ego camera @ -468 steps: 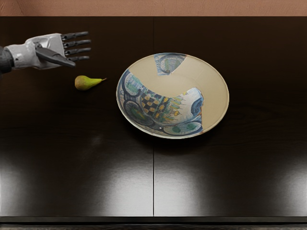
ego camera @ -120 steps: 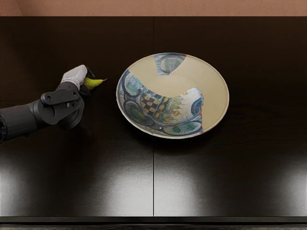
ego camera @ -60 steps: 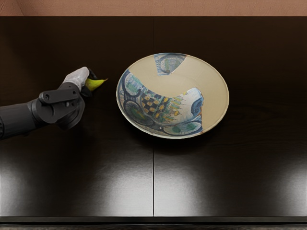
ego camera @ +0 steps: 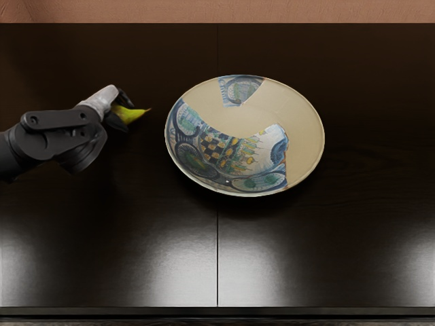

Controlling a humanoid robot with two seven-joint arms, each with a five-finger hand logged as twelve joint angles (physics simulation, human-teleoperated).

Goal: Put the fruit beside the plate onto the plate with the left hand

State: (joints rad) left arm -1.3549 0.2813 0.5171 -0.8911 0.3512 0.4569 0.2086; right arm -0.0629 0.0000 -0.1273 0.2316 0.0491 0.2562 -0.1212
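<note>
Left hand [ego camera: 107, 103] around smooth tapered pear [ego camera: 130, 115], beside round glazed plate [ego camera: 309, 109].

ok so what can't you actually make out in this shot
- Most of the pear: in the head view the left hand covers all but its narrow end.
- Whether that hand has closed on the pear, or lifted it off the table: the hand's own back and wrist block it, and there is only one view.
- Rest of the left arm: cut off by the left edge.
- Right arm: out of view.
</note>
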